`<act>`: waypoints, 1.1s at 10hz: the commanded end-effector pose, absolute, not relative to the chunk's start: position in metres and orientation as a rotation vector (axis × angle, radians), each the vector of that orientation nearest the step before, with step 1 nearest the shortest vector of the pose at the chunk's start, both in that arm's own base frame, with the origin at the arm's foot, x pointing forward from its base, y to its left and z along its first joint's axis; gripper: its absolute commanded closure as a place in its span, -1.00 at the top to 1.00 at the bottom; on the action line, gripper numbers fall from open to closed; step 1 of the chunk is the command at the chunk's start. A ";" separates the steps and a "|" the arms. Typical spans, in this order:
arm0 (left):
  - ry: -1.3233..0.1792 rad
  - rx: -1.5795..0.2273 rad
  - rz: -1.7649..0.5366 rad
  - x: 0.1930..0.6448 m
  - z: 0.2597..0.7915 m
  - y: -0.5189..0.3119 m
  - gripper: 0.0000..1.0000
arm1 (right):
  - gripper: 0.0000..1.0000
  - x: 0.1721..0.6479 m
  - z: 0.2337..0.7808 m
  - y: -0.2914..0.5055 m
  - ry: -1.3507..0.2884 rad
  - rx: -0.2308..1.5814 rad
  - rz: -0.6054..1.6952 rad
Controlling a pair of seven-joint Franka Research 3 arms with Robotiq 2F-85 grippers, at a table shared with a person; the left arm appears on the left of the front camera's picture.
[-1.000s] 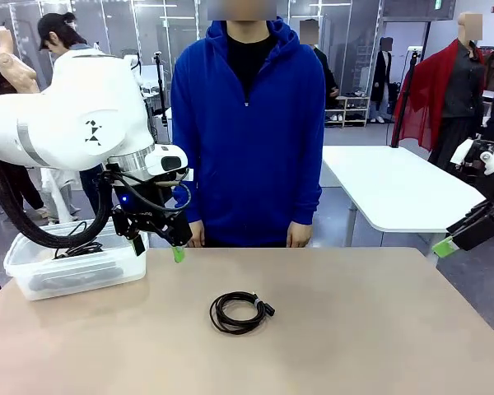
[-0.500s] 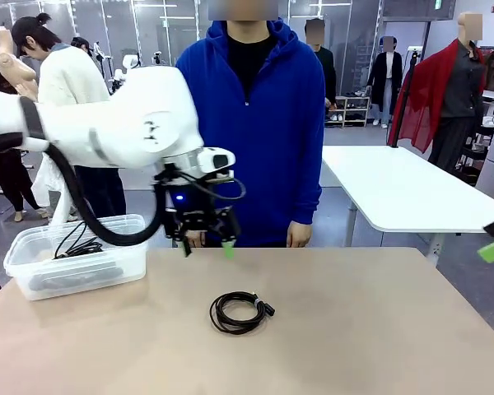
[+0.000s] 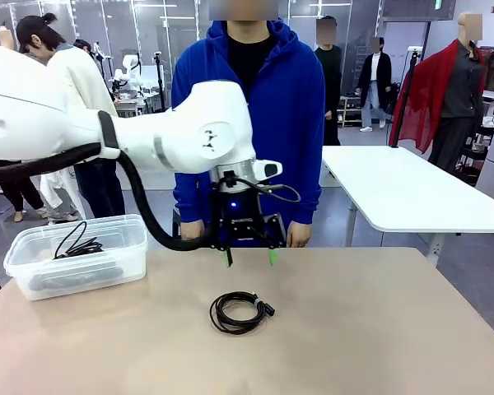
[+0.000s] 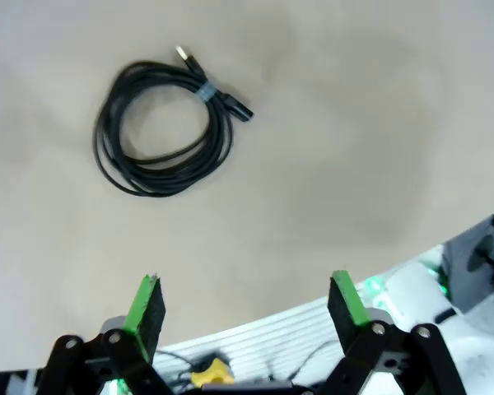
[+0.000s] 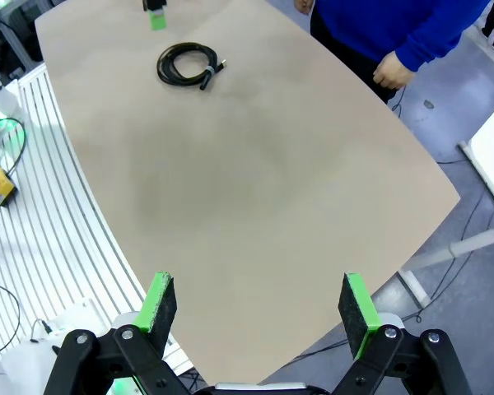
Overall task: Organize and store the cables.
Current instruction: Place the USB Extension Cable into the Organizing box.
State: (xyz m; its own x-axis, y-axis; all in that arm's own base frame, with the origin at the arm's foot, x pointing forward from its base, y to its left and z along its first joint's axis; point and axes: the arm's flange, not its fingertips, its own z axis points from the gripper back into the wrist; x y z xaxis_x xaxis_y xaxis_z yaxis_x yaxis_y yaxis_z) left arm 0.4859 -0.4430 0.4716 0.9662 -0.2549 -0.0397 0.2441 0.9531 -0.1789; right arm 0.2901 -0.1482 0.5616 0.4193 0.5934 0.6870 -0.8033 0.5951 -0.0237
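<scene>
Left pincer (image 3: pixel 250 257), spread wide, has swung over the cable (image 3: pixel 240 312).

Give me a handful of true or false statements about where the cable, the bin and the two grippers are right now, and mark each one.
1. The coiled cable lies flat on the table. True.
2. The left gripper is shut on the cable. False: its jaws are open and it hangs above the table, roughly over the cable, touching nothing.
3. The clear plastic bin already holds black cable. True.
4. The person's hand is holding the cable. False: both hands hang at the table's far edge, apart from it.
5. The right gripper is shut. False: its jaws stand wide open above the table with nothing between them.
</scene>
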 end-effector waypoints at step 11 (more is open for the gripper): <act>0.258 -0.084 -0.153 0.520 0.444 -0.494 1.00 | 1.00 0.287 0.562 -0.150 -0.721 0.345 0.901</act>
State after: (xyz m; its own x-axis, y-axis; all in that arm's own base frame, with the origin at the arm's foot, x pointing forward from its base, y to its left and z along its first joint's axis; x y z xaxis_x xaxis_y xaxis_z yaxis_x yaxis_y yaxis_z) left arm 0.5137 -0.4857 0.4374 0.9565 -0.1867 -0.2242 0.1602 0.9784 -0.1309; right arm 0.2859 -0.1500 0.5617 0.4190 0.5851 0.6943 -0.8073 0.5901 -0.0101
